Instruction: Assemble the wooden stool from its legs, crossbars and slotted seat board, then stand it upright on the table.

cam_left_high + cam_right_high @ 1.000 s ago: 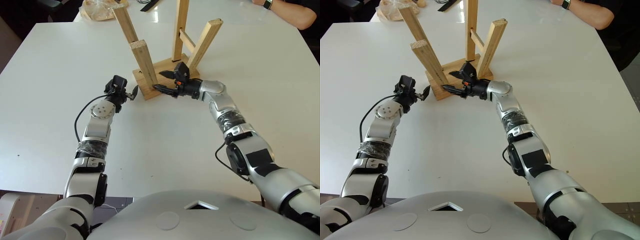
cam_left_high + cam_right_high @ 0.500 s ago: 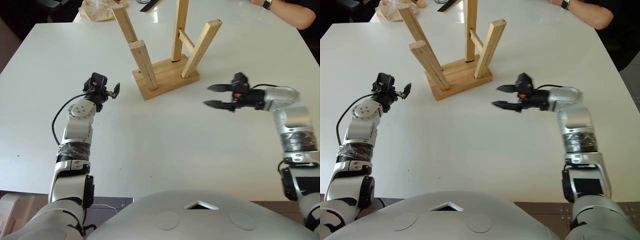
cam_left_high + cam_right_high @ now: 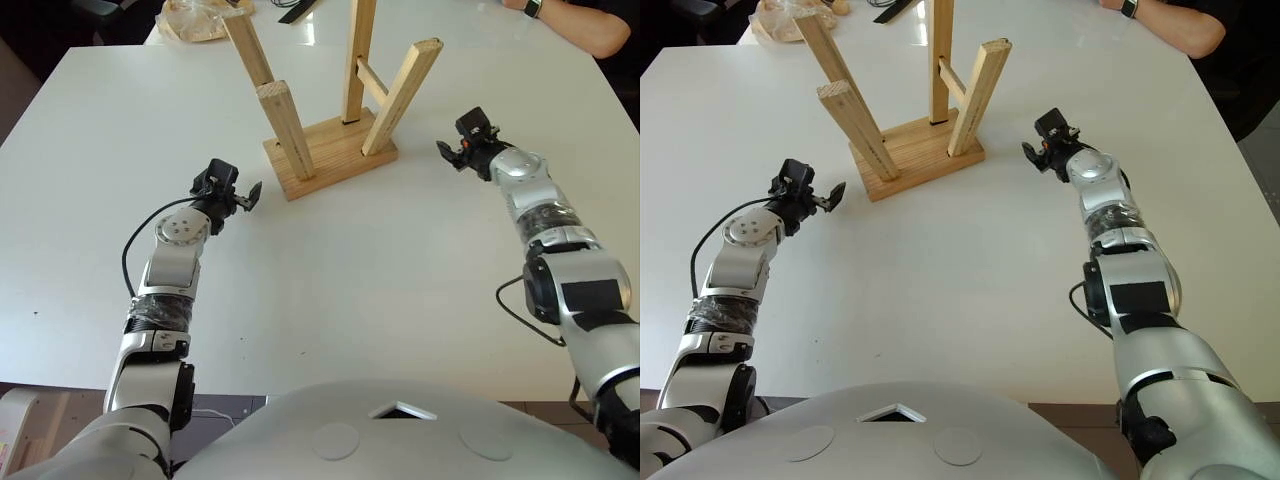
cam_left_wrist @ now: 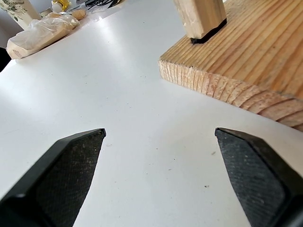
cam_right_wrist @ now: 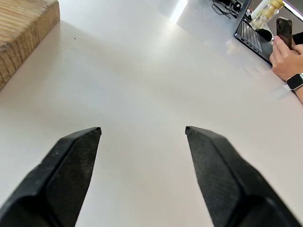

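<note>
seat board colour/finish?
The seat board is pale natural wood with visible grain lines, apparently unpainted. Shows best in the left wrist view.

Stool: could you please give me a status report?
Left gripper open, right gripper open, both empty. Stool upside down on table, legs up. Nothing blocking it.

Both arms are showing smooth silver-grey shells. Just behind the left hand (image 3: 236,190), a round silver wrist disc (image 3: 180,228) is carrying a ring of small dark screws. A thin black cable (image 3: 127,262) is looping from there back along the left arm (image 3: 172,268), which is wearing a band of glossy black wrapping. Behind the right hand (image 3: 455,157), the right arm (image 3: 520,170) is wearing the same wrapping, then a black rectangular patch (image 3: 590,296) farther back. Both hands are black, and their fingers (image 4: 71,172) are showing as matte, grainy wedges tapering to blunt tips.
</note>
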`<state>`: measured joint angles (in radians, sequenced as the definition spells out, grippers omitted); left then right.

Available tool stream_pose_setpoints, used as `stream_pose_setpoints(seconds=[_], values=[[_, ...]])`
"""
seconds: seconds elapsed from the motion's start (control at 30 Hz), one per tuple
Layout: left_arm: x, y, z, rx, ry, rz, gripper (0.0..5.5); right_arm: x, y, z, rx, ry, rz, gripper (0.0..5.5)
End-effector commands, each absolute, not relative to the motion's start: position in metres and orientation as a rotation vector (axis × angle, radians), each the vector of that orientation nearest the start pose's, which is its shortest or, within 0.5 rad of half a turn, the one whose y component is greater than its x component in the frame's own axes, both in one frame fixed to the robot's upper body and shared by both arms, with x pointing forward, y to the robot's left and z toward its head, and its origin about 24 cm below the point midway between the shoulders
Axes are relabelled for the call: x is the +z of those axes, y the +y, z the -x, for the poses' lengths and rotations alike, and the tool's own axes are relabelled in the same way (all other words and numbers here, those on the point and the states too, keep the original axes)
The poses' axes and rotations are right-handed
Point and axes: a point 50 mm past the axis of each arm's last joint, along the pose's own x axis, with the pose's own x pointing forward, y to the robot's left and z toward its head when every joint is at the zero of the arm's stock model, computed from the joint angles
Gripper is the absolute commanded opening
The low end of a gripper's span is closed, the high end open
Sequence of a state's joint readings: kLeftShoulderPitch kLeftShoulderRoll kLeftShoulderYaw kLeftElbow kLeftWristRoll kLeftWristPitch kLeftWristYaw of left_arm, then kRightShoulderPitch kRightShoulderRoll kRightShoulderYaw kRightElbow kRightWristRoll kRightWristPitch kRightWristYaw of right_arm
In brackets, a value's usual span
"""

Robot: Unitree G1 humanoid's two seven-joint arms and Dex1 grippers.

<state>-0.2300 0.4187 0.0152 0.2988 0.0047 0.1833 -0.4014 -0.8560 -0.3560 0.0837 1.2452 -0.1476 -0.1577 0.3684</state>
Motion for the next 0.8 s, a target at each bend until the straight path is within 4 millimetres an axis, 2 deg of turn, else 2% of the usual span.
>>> stream_pose_setpoints(seconds=[0.03,0.3,0.47,0.63,0.73,0.8], values=[[0.04,0.224,-0.298,-0.329,0.319,-0.365,4.29,0.056,-0.191,-0.38,0.331,0.321,0.426,3.3],[0.036,0.221,-0.305,-0.363,0.344,-0.37,4.29,0.041,-0.167,-0.374,0.415,0.344,0.195,3.3],[0.038,0.227,-0.31,-0.363,0.352,-0.384,4.29,0.033,-0.162,-0.367,0.519,0.377,0.109,3.3],[0.062,0.243,-0.325,-0.315,0.29,-0.363,4.29,0.03,-0.176,-0.36,0.568,0.372,0.103,3.3],[0.08,0.236,-0.325,-0.424,0.231,-0.287,4.29,0.028,-0.195,-0.354,0.569,0.353,0.105,3.3],[0.091,0.228,-0.318,-0.54,0.203,-0.238,4.29,0.029,-0.207,-0.35,0.556,0.331,0.081,3.3]])
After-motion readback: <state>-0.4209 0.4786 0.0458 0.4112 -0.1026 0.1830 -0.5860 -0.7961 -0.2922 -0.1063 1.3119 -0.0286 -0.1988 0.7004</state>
